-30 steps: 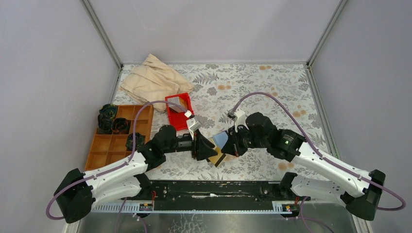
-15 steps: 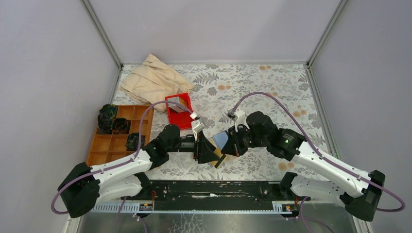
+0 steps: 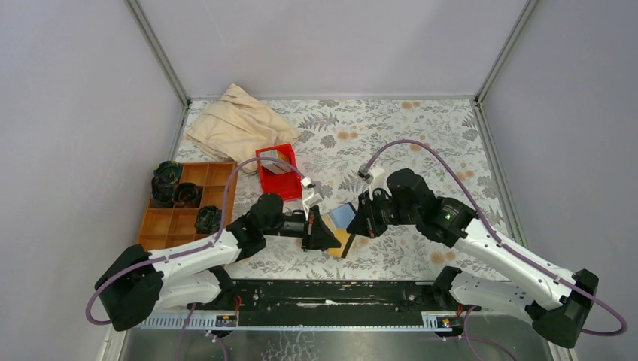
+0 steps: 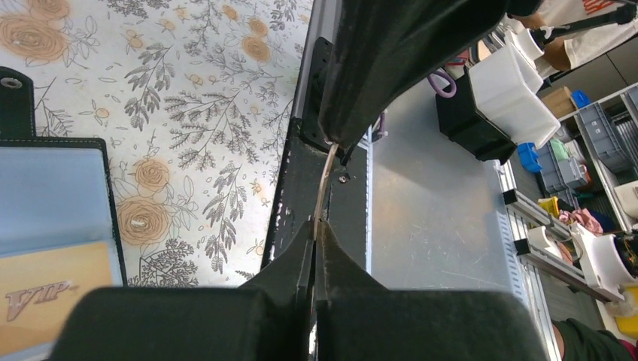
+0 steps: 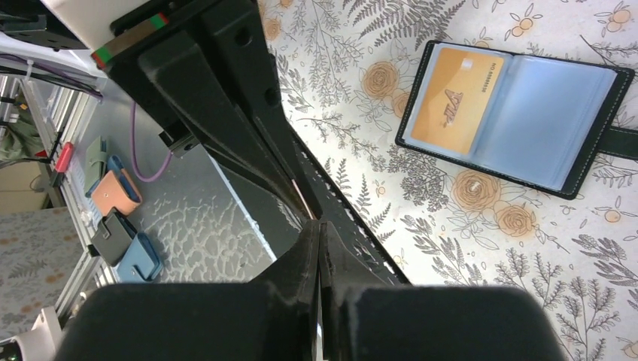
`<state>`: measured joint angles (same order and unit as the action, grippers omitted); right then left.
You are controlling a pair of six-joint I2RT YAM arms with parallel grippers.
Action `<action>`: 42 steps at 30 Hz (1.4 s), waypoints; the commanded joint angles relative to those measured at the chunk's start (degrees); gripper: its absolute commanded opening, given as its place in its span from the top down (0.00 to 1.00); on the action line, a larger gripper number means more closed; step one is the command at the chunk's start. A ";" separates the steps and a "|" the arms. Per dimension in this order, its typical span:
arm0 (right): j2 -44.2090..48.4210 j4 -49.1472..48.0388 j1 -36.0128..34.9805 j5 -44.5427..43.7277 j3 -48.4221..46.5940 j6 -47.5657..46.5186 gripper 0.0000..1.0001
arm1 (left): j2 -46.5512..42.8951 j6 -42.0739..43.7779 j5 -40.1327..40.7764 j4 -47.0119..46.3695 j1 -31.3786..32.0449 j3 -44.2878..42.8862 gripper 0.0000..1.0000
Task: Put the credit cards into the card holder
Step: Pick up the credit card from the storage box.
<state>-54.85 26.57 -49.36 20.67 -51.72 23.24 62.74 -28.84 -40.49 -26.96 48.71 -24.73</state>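
The card holder (image 3: 342, 219) lies open on the table between the two arms, a black wallet (image 5: 519, 113) with clear blue sleeves. A tan credit card (image 5: 455, 98) sits in one sleeve and also shows in the left wrist view (image 4: 45, 293). Another credit card (image 4: 325, 180), seen only edge-on, spans the gap between the two grippers above the holder. My left gripper (image 4: 316, 226) is shut on one end of it. My right gripper (image 5: 320, 226) is shut on the other end of this card (image 5: 299, 197). Seen from above, the left gripper (image 3: 322, 235) and right gripper (image 3: 361, 224) nearly meet.
A red bin (image 3: 277, 171) holding more cards stands behind the left gripper. A brown compartment tray (image 3: 184, 214) with dark objects lies at the left, and a beige cloth (image 3: 241, 124) at the back left. The black rail (image 3: 323, 293) runs along the near edge.
My left gripper has closed on the card that the right gripper holds. The right arm has barely moved.
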 commanded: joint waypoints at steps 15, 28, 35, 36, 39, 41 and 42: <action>5.24 -1.59 0.54 -8.61 -0.04 -0.74 0.55 | -7.25 1.63 26.03 15.65 -0.14 -2.73 1.00; -3.01 -7.75 0.54 -27.69 5.10 1.23 0.68 | -8.80 -35.79 54.75 16.07 5.49 6.16 1.00; -13.73 -10.29 0.52 -33.04 3.60 1.11 0.91 | -6.14 -46.90 60.93 10.67 9.80 7.34 1.00; -14.77 -10.26 0.58 -33.77 3.35 1.06 0.92 | -5.02 -48.09 61.43 9.57 10.46 7.21 1.00; -17.59 -10.48 0.51 -35.78 2.97 0.93 0.96 | -2.06 -52.25 64.08 9.03 12.73 6.49 1.00; -19.28 -10.43 0.58 -36.90 2.79 0.84 0.97 | -0.23 -54.76 65.86 8.24 14.22 6.48 1.00; -20.07 -10.47 0.58 -37.29 2.82 0.68 0.97 | 0.86 -55.84 66.58 8.01 14.82 6.42 1.00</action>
<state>-72.82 18.44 -48.90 -11.70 -46.65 24.29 60.82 -76.99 19.81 -14.02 61.25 -17.76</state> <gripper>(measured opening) 0.043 0.012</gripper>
